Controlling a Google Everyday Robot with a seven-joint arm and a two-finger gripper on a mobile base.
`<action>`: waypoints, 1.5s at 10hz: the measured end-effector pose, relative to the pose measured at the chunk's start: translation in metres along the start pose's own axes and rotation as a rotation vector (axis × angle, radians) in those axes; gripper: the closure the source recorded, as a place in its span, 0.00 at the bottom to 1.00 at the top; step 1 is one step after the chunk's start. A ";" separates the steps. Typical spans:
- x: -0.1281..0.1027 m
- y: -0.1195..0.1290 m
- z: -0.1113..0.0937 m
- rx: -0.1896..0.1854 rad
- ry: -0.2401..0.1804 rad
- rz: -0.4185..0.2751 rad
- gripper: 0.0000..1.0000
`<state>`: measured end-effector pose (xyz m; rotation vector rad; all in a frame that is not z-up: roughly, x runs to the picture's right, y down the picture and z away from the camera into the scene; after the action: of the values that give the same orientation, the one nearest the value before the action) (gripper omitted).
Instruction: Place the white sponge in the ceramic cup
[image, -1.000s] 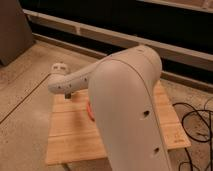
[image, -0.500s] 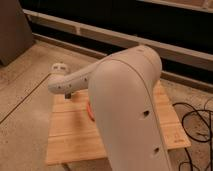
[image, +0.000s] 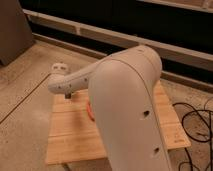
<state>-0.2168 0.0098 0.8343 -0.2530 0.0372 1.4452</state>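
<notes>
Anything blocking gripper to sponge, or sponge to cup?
Cannot tell. The gripper hangs shut over the wooden table's far-left corner; the robot's arm hides the table's middle, so neither sponge nor cup shows. Only an orange-red edge peeks out beside the arm.

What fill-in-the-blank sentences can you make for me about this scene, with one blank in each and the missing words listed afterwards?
1. The robot's big white arm covers the middle of the ____ table.
2. Beside the arm, an object of ____ colour peeks out.
3. The cables on the floor at the right are ____.
4. The shut gripper sits at the arm's far end, above the table's ____ left corner.
Missing words: wooden; orange-red; black; far.
</notes>
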 end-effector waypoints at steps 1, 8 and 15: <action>-0.005 0.000 -0.003 -0.015 -0.010 -0.003 1.00; -0.105 -0.025 -0.072 -0.281 -0.281 -0.243 1.00; -0.128 -0.077 -0.057 -0.232 -0.300 -0.214 1.00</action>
<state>-0.1509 -0.1344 0.8134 -0.2197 -0.3928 1.2603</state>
